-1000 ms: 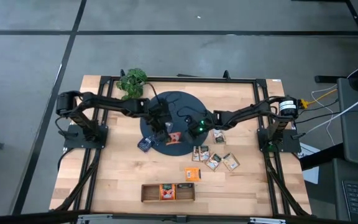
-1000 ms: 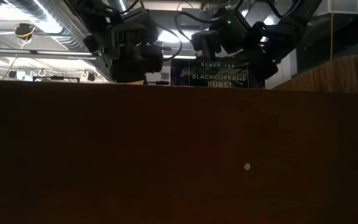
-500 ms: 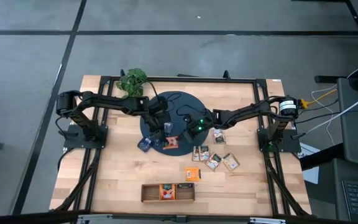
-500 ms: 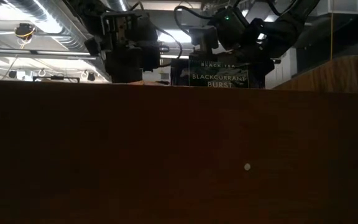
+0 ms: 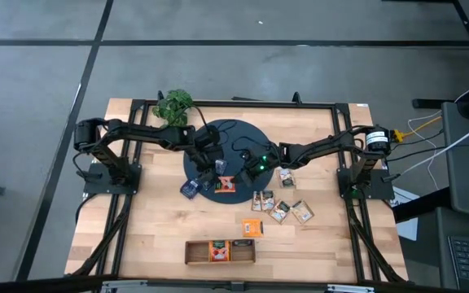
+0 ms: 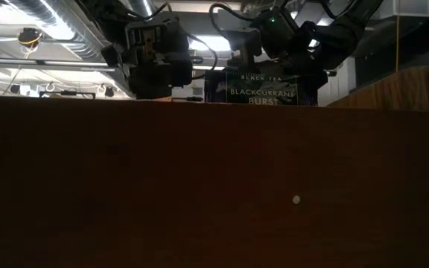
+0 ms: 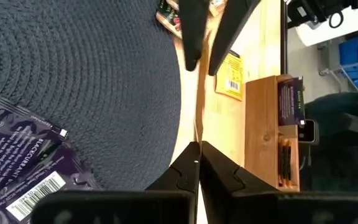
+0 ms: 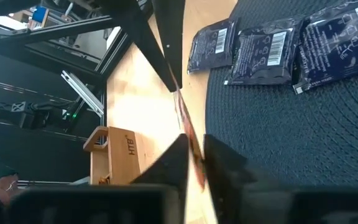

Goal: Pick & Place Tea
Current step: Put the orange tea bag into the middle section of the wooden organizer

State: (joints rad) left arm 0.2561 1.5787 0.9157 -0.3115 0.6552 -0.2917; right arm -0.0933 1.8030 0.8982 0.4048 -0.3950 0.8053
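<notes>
You have both arms reaching to the middle of the high view, over the lower edge of the dark round mat. The left hand and the right hand meet on one red-orange sachet, seen edge-on in both wrist views. The left hand's fingers are pressed together on its thin edge; the right hand's fingers are closing on the same sachet from the opposite side.

Just left of it, blue sachets lie at the mat's lower-left rim. More sachets sit scattered on the bench right of centre, one orange one below them. The wooden tray at the lower centre holds a few sachets. The plant stands upper left.
</notes>
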